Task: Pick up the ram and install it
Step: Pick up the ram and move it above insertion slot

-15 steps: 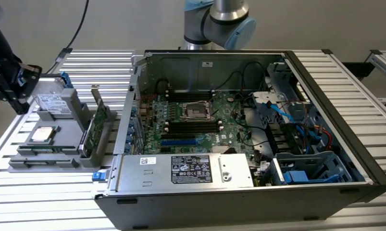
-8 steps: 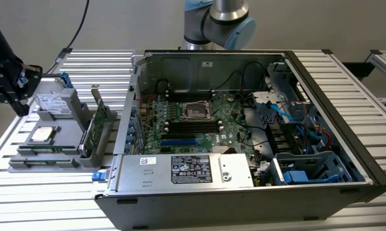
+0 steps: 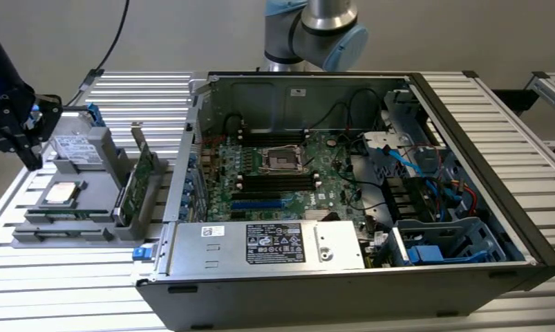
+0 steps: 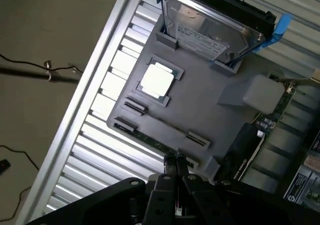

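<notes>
- Green and thin, the ram (image 4: 152, 142) is standing upright in the outer slot of the grey tray (image 4: 210, 110), along the tray's edge.
- We are seeing the claw (image 4: 176, 159) with its fingers pressed together, pinching nothing, its tips hanging well above the tray.
- At the exterior view's left, the claw (image 3: 30, 160) is hovering over the tray, well apart from the open case (image 3: 351, 290).
- We are finding a silver processor (image 4: 157, 80) sitting in the tray's middle pocket, with a hard drive (image 4: 210, 27) leaning in the holder beyond it.
- We are noting a green card (image 3: 141, 173) standing upright on the tray's side nearest the case.
- Tray and case are both resting on the slatted metal tabletop (image 3: 74, 297).
</notes>
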Controlling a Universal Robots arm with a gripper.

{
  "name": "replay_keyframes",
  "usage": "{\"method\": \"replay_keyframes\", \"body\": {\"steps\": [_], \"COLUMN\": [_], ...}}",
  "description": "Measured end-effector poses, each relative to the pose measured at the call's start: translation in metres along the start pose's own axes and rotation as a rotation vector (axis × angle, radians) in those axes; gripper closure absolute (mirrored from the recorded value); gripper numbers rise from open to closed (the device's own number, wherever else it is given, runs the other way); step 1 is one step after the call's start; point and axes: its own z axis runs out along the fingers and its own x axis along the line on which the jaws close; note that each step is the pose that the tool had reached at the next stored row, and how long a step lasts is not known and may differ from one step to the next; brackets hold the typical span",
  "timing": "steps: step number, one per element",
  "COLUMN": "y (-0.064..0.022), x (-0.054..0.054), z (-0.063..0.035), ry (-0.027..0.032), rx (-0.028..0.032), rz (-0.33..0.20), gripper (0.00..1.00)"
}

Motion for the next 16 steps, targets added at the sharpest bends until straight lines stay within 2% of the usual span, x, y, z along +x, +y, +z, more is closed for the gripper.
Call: {"method": "replay_keyframes", "body": {"steps": [16], "y": [-0.0004], "x": [-0.0005], "z": [0.0094], "ry": [0.013], "rx": [0.0161], "rz": [-0.291], "gripper": [0.9]}}
